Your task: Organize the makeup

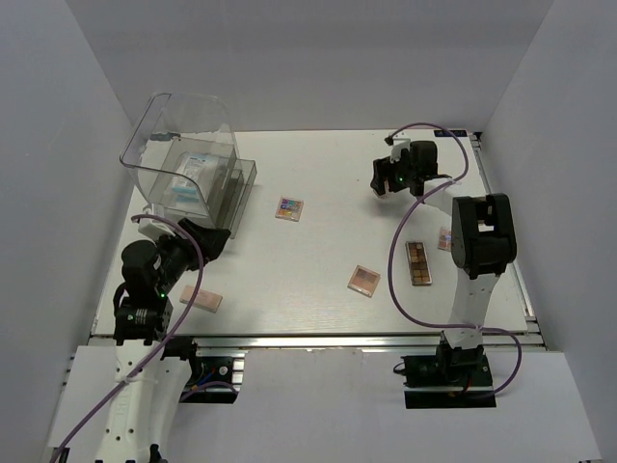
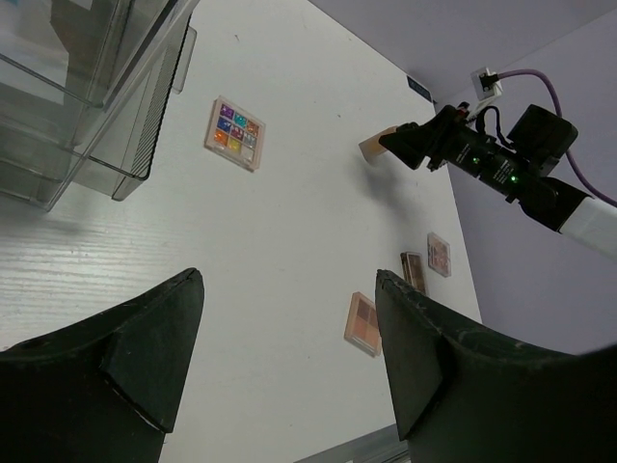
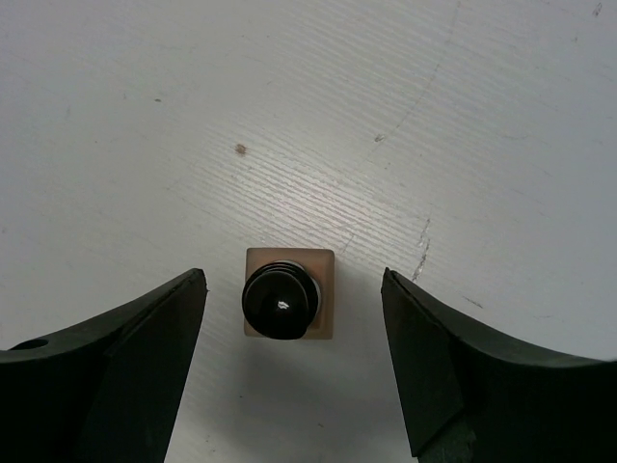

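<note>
Top view
- Clear bin (image 1: 154, 145): far-left part of the table (image 1: 318, 318); a white-blue packet (image 1: 183, 188) sits inside. Nothing else is readable in it.
- Loose makeup: colourful square palette (image 1: 289, 208) just right of the bin; peach square palette (image 1: 363, 280) mid-table; long palette (image 1: 418, 262) beside the right arm; small pinkish compact (image 1: 444, 238) half hidden by that arm; flat peach compact (image 1: 201, 298) near the left arm's base.
- Left gripper (image 1: 214, 239): near the bin's front corner, carrying nothing.
- Right gripper (image 1: 384, 183): far right of the table, pointed down; what lies under it is hidden here.

Left wrist view
- Fingers (image 2: 145, 357): spread wide, bare table between them, no contact with anything.
- Beyond them: the bin's wall at upper left, the colourful palette beside it, the peach square palette, the long palette and the small compact further off.
- Beige bottle (image 2: 374, 147): on the table just beneath the right gripper.

Right wrist view
- Bottle: upright, dark cap facing the camera, between the two fingers (image 3: 145, 357).
- Jaws: apart, a gap on each side of the bottle, no touch visible.

Progress
- Done: the packet only, as far as can be seen.
- Left: five flat items and this bottle lie loose; no second bottle is in view.
- Judgement: early stage; the right arm looks set to grasp the bottle.
</note>
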